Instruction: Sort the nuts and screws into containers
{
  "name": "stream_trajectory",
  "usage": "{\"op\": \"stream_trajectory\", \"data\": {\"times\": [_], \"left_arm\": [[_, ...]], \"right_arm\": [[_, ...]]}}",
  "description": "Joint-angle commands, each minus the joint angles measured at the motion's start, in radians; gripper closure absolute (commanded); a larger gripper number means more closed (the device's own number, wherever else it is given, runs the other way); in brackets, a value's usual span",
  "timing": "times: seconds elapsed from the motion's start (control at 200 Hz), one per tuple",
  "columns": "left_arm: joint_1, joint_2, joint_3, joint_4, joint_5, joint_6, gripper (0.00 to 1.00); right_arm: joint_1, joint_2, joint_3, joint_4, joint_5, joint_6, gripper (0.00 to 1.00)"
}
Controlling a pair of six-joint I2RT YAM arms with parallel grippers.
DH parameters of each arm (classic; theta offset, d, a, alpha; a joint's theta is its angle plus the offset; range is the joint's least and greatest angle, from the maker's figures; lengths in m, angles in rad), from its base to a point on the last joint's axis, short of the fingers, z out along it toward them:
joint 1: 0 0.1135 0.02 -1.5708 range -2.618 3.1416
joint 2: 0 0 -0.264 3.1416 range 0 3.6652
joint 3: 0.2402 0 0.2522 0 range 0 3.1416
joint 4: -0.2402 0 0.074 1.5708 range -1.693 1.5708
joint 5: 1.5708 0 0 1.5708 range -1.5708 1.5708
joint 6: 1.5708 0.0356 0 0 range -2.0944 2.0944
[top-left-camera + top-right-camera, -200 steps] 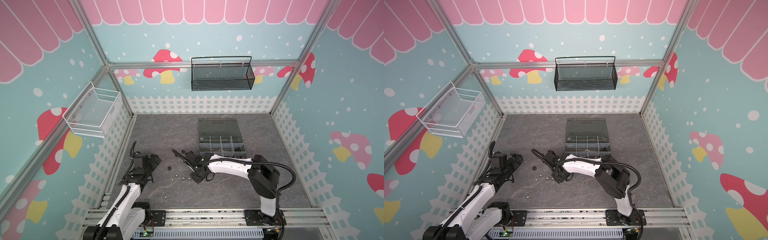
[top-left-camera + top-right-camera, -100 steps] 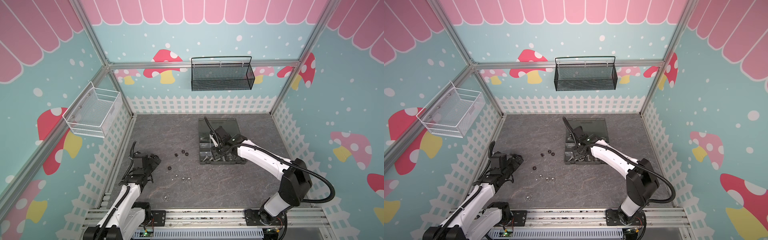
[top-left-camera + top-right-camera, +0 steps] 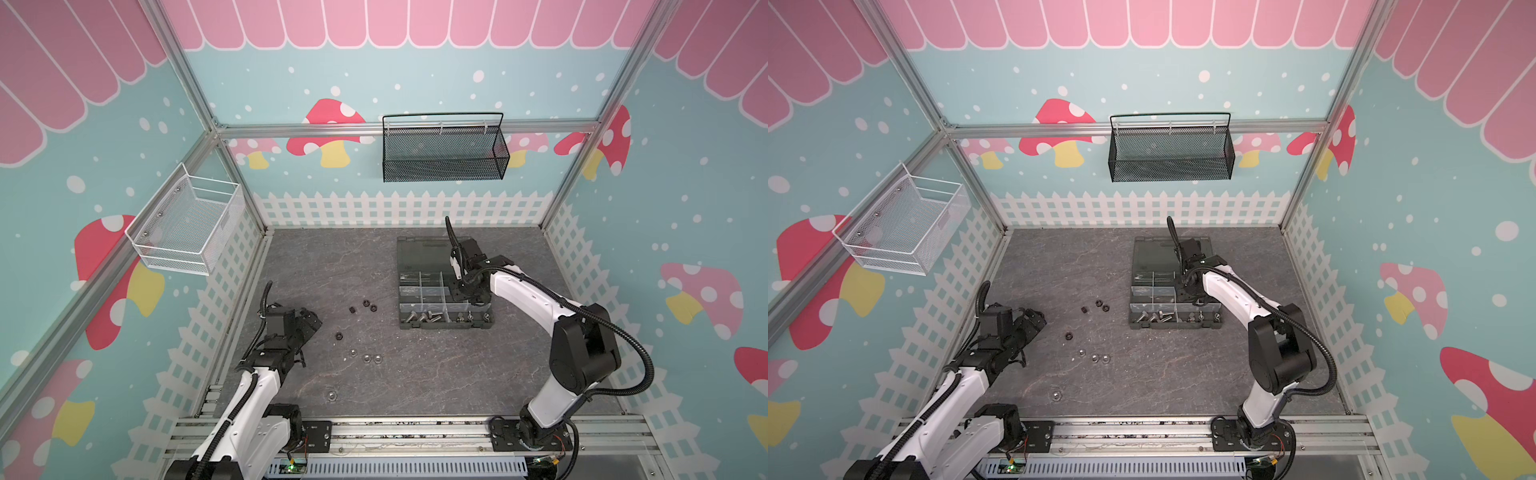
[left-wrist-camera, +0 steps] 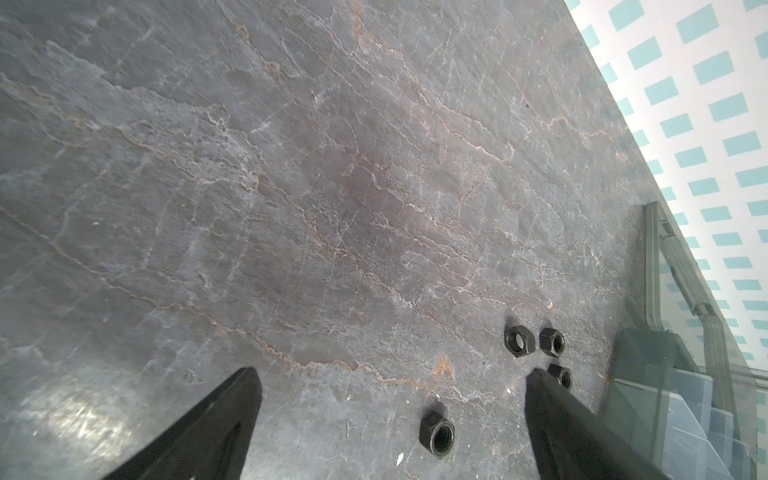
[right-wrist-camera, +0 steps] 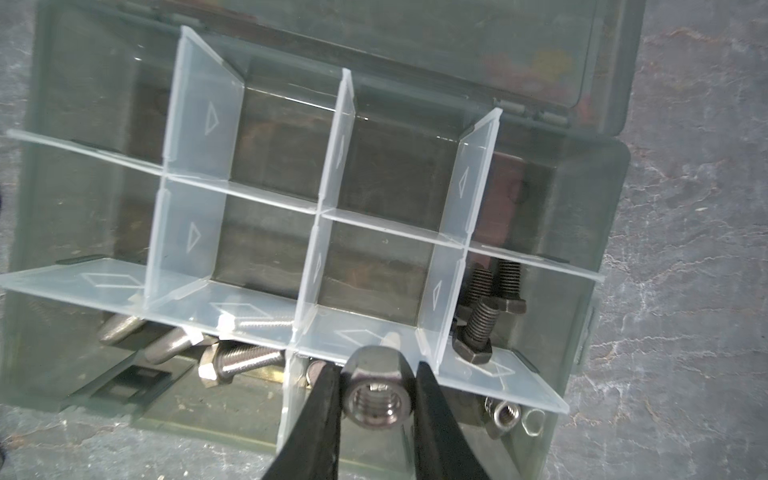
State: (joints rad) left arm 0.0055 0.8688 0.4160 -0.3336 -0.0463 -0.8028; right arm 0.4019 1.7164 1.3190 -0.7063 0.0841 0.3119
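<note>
In both top views I am looking at the dark grey translucent plastic organizer box point(image 3: 419, 253) lying open on the grey, slate-veined surface point(image 3: 415, 374), the right gripper point(image 3: 464, 294) hanging over its small rectangular compartments point(image 3: 430, 291). Tiny black hexagonal nuts point(image 3: 366, 303) and shiny silver hexagonal nuts point(image 3: 366, 358) are lying scattered between the box and the left gripper point(image 3: 311, 322).

In the left wrist view its matte black tapered fingers point(image 4: 199, 432) are standing spread wide above the surface; one black nut is lying between them and three more are clustering beside one fingertip.

In the right wrist view the right gripper's fingers point(image 5: 318, 419) are pinching a single shiny silver nut point(image 5: 378, 395) by its flats, threaded bore facing the camera, over the box. Smooth silver hex-head screws point(image 5: 239, 359) are lying in one compartment, black threaded screws point(image 5: 484, 320) in another, behind frosted clear plastic dividers point(image 5: 332, 145).
</note>
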Motion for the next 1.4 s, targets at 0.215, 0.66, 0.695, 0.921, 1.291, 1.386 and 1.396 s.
{"op": "stream_trajectory", "data": {"times": [0.215, 0.66, 0.695, 0.921, 1.291, 1.386, 1.396], "left_arm": [[0.006, -0.001, 0.047, -0.062, -0.013, 0.024, 0.0], [0.006, 0.015, 0.109, -0.228, 0.062, 0.047, 0.0], [0.006, 0.01, 0.107, -0.236, 0.073, 0.044, 0.0], [-0.005, -0.011, 0.118, -0.324, 0.097, 0.033, 0.02], [-0.153, -0.078, 0.164, -0.536, 0.018, -0.031, 0.05], [-0.238, -0.083, 0.177, -0.595, -0.02, -0.099, 0.07], [-0.249, -0.083, 0.178, -0.601, -0.026, -0.107, 0.07]], "right_arm": [[-0.046, 0.096, 0.025, 0.055, -0.066, -0.056, 0.91], [-0.048, 0.138, -0.011, 0.099, -0.038, -0.043, 0.72], [-0.048, 0.138, -0.012, 0.1, -0.036, -0.042, 0.69], [-0.048, 0.123, -0.024, 0.114, -0.038, -0.039, 0.59], [-0.047, 0.012, -0.028, 0.13, -0.034, -0.028, 0.52], [-0.047, -0.06, -0.065, 0.162, -0.036, -0.015, 0.48], [-0.047, -0.068, -0.071, 0.167, -0.035, -0.014, 0.47]]}}
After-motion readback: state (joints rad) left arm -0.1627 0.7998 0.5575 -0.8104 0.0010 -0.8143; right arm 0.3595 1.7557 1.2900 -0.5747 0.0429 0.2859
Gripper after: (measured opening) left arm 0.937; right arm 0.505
